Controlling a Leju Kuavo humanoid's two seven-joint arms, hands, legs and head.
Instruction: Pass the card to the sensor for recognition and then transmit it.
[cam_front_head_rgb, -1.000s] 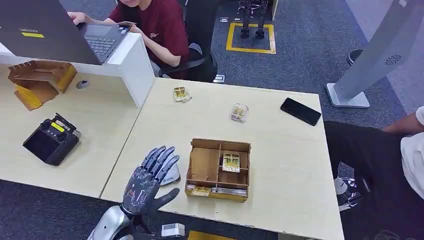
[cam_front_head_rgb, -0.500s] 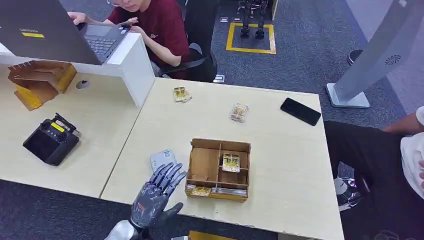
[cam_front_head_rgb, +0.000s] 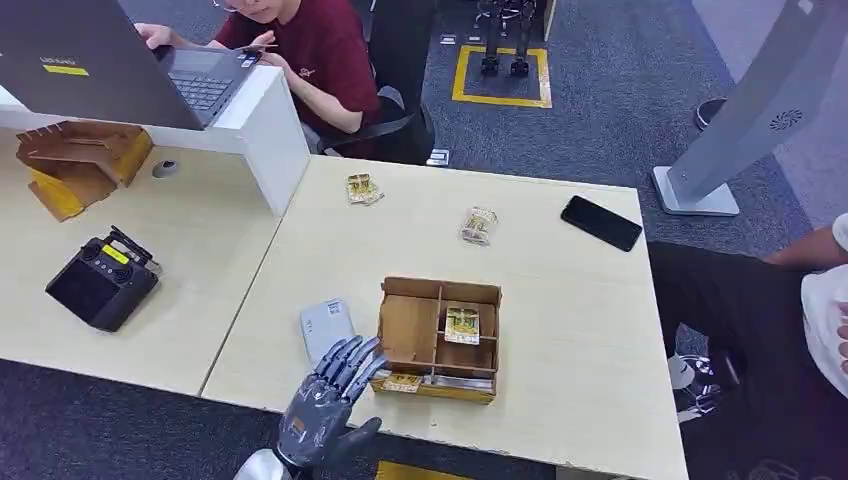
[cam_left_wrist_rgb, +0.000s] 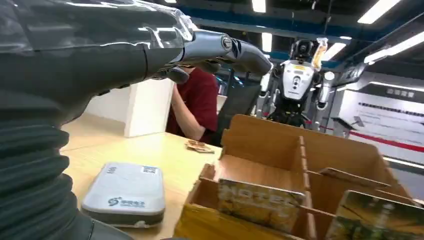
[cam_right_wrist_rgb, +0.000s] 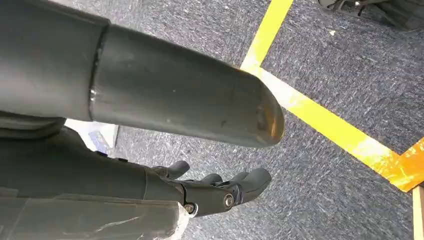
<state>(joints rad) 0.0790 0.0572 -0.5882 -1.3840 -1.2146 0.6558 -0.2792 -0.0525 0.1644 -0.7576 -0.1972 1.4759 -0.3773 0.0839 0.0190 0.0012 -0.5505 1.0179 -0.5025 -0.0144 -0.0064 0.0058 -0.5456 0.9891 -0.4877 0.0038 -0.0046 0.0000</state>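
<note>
The left robot hand (cam_front_head_rgb: 328, 405) is at the near edge of the tabletop (cam_front_head_rgb: 560, 330). Its fingers are spread apart and it holds nothing. Its fingertips (cam_front_head_rgb: 360, 352) reach up between the grey card sensor (cam_front_head_rgb: 327, 326) and the brown box (cam_front_head_rgb: 437, 339).

The right robot hand (cam_right_wrist_rgb: 220, 192) hangs over the grey floor (cam_right_wrist_rgb: 345, 80) by a yellow line (cam_right_wrist_rgb: 320, 122). Its fingers are a little bent and nothing is in them.

The sensor lies flat, just beside the box. The box has little rooms inside. One card (cam_front_head_rgb: 462, 324) lies in the right back room. Another card (cam_front_head_rgb: 402, 382) sits in the slot on the near side.

Farther back, two more card packs (cam_front_head_rgb: 478, 225) lie on the tabletop, well apart from the box. A black phone (cam_front_head_rgb: 600, 222) lies near the far right corner.

On the left tabletop sits a black controller (cam_front_head_rgb: 103, 279). At the back, a person in a red shirt (cam_front_head_rgb: 320, 50) sits at a laptop (cam_front_head_rgb: 110, 65).
</note>
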